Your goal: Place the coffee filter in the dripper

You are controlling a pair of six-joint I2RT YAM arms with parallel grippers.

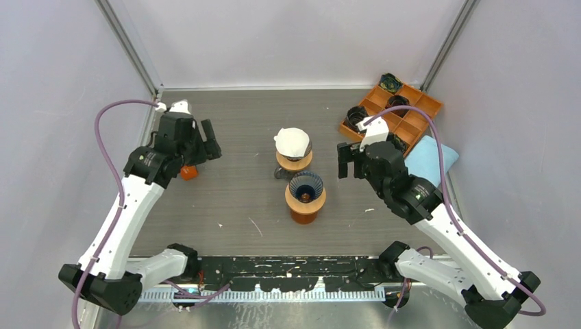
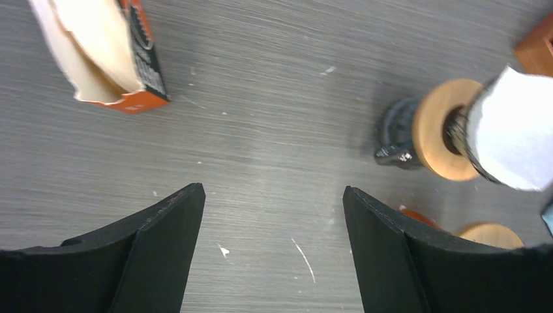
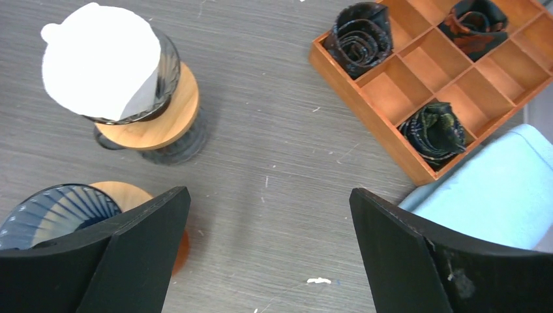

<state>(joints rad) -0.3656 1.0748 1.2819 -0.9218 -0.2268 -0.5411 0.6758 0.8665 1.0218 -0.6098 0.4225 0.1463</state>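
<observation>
A white paper coffee filter (image 1: 292, 141) sits inside the far glass dripper (image 1: 294, 162), which stands on a wooden collar; in the right wrist view the filter (image 3: 98, 62) fills that dripper's (image 3: 153, 111) cone. A second ribbed glass dripper (image 1: 305, 187) stands just in front of it with nothing in it. My left gripper (image 1: 205, 144) is open to the left of both, its fingers (image 2: 163, 222) over bare table. My right gripper (image 1: 348, 163) is open to their right, apart from them and holding nothing.
An orange box of spare filters (image 2: 107, 55) lies by my left gripper. An orange compartment tray (image 1: 384, 116) with dark coiled items stands at the back right, with a light blue cloth (image 1: 431, 156) beside it. Grey walls close in both sides.
</observation>
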